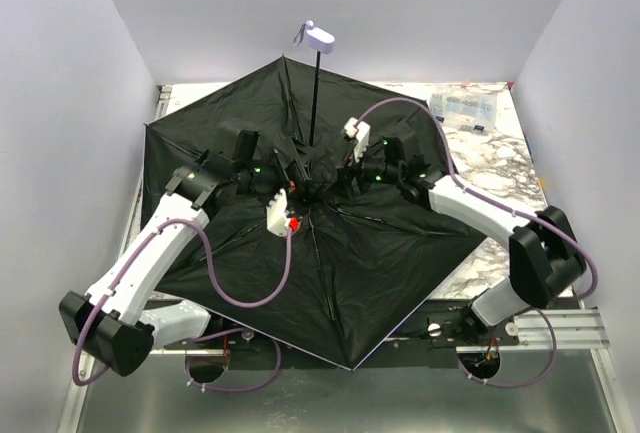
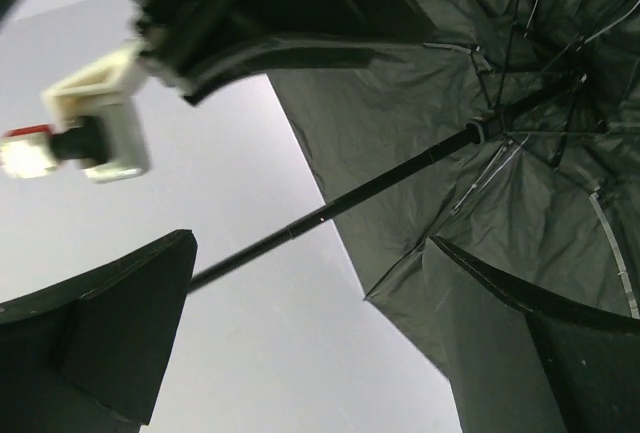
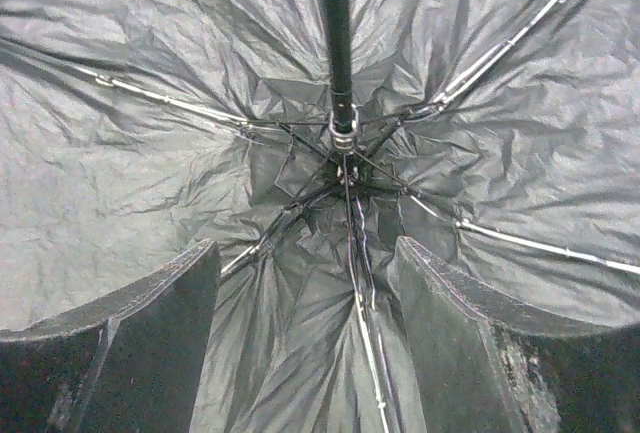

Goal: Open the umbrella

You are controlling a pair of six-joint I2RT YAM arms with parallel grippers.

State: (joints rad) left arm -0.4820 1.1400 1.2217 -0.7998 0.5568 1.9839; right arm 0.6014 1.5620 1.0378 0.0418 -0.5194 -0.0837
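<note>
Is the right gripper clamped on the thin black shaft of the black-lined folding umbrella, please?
No, the right gripper stands open, the thin black shaft clear beyond its fingertips.

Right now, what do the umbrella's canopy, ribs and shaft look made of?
Canopy: thin black fabric, matte, creased all over. Ribs: probably metal, thin, silvery, catching light. Shaft: smooth black tube in telescoping sections; metal or plastic, cannot tell.

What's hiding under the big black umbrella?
The umbrella lies open, lining up, on the table. Only the table's marbled right side and a bit of its back left corner show; it covers the rest, so anything beneath cannot be seen.
</note>
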